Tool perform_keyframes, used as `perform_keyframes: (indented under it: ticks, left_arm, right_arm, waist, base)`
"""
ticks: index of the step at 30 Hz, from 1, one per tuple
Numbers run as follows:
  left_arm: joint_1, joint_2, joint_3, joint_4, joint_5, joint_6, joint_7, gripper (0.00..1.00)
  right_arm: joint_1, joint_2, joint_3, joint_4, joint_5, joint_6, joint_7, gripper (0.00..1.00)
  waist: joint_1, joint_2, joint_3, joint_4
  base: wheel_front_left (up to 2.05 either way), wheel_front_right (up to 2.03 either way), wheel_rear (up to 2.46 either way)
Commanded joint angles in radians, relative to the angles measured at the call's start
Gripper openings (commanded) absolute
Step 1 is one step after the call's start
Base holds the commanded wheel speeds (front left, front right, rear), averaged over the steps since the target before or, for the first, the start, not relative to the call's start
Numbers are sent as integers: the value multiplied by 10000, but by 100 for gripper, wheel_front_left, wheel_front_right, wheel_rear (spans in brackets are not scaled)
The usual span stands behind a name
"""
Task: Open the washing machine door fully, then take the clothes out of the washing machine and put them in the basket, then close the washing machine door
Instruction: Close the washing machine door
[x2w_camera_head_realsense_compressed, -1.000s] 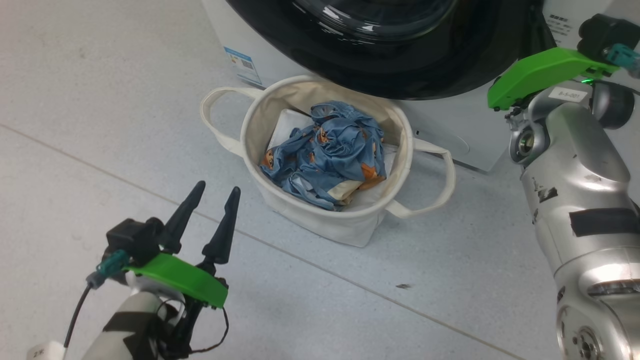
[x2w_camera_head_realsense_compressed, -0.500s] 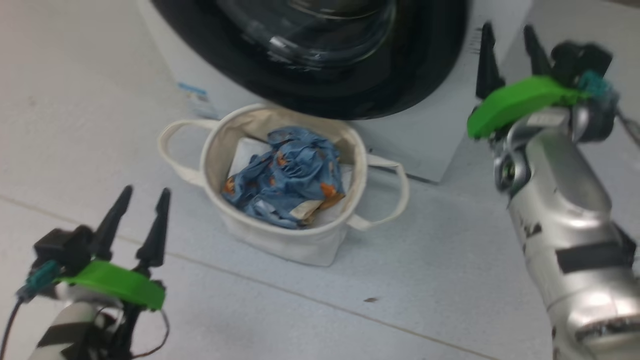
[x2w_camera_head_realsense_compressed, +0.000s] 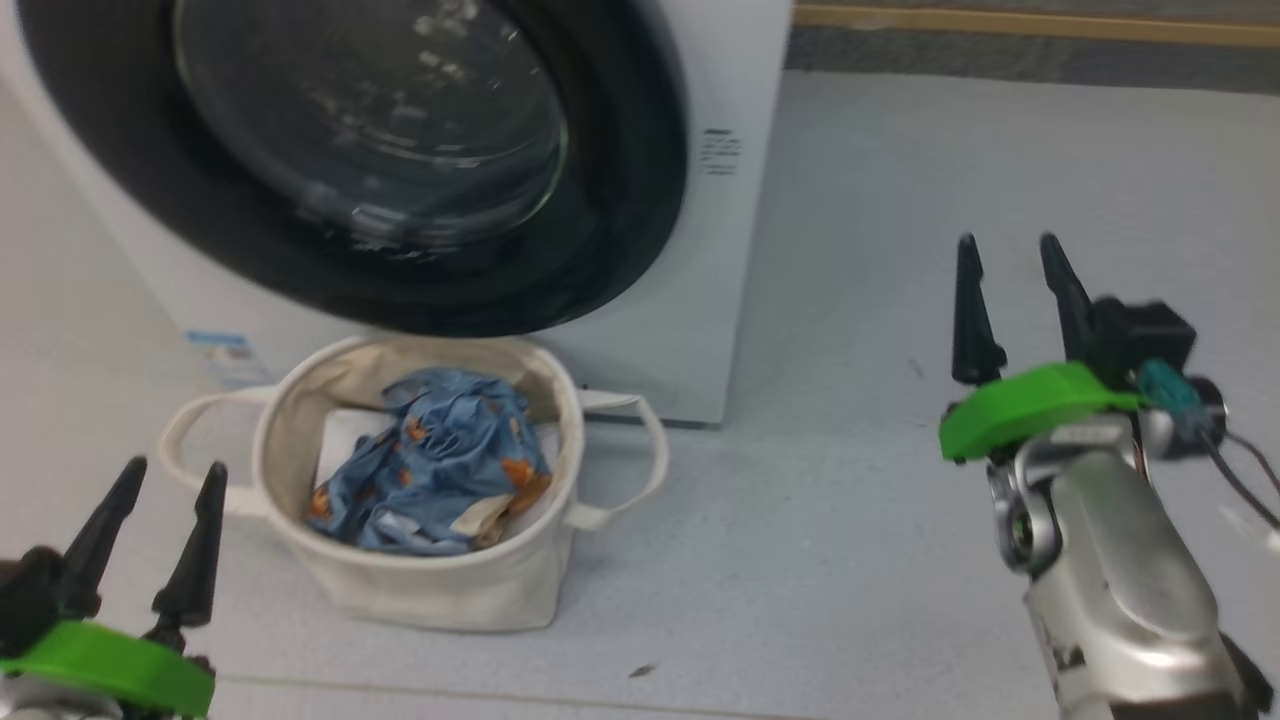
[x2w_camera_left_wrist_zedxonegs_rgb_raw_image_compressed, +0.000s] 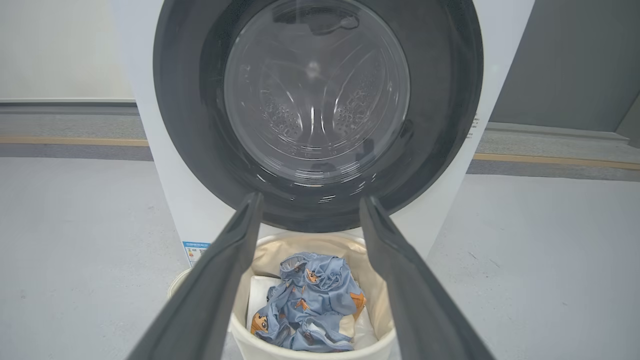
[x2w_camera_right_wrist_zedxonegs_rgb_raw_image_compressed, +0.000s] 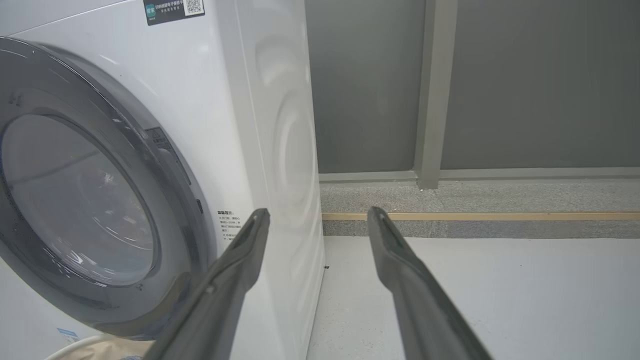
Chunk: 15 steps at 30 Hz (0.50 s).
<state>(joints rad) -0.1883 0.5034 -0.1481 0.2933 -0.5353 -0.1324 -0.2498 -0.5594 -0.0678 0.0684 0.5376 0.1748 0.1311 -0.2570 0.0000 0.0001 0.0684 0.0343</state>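
1. The washing machine (x2w_camera_head_realsense_compressed: 725, 250) stands on the floor (x2w_camera_head_realsense_compressed: 850, 560), its front towards the robot; its door (x2w_camera_head_realsense_compressed: 625, 200) is shut flush;
2. the basket (x2w_camera_head_realsense_compressed: 420, 590) sits upright just before it, mouth up, handles out sideways;
3. the clothes (x2w_camera_head_realsense_compressed: 440, 470) lie crumpled inside;
4. the left claw (x2w_camera_head_realsense_compressed: 175, 465) and right claw (x2w_camera_head_realsense_compressed: 1007, 240) gape wide, empty.

QR code on dark sticker (x2w_camera_right_wrist_zedxonegs_rgb_raw_image_compressed: 173, 8) atop washing machine (x2w_camera_right_wrist_zedxonegs_rgb_raw_image_compressed: 240, 100) front, small print (x2w_camera_right_wrist_zedxonegs_rgb_raw_image_compressed: 227, 225) beside door (x2w_camera_right_wrist_zedxonegs_rgb_raw_image_compressed: 75, 200) illegible, blue label (x2w_camera_left_wrist_zedxonegs_rgb_raw_image_compressed: 195, 250) unreadable

Head view motion-blurred. The washing machine door (x2w_camera_head_realsense_compressed: 620, 200) runs off the top edge; my left gripper (x2w_camera_head_realsense_compressed: 175, 465) is cut off at its base. The clothes (x2w_camera_head_realsense_compressed: 440, 470) hide most of a white sheet (x2w_camera_head_realsense_compressed: 340, 440).
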Motion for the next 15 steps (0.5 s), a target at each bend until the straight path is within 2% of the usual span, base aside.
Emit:
perform_keyframes:
  ticks: [1, 8, 15]
  left_arm:
    - [-169, 632, 568, -402, -81, 17, -120, 100]
    - [409, 706, 1106, -602, -322, 17, -120, 100]
    - [708, 849, 1543, -252, -766, 17, -120, 100]
  right_arm:
    - [105, 176, 57, -593, -70, -4, -47, 100]
    - [1521, 147, -319, -1657, -27, -4, -47, 100]
    - [2401, 101, -268, -2120, 15, -4, -47, 100]
  waist:
    - [0, -1, -471, -669]
    - [0, -1, -661, -1241]
    - [0, -1, -888, -1566]
  base:
    - [0, 0, 0]
    - [0, 0, 0]
    - [0, 0, 0]
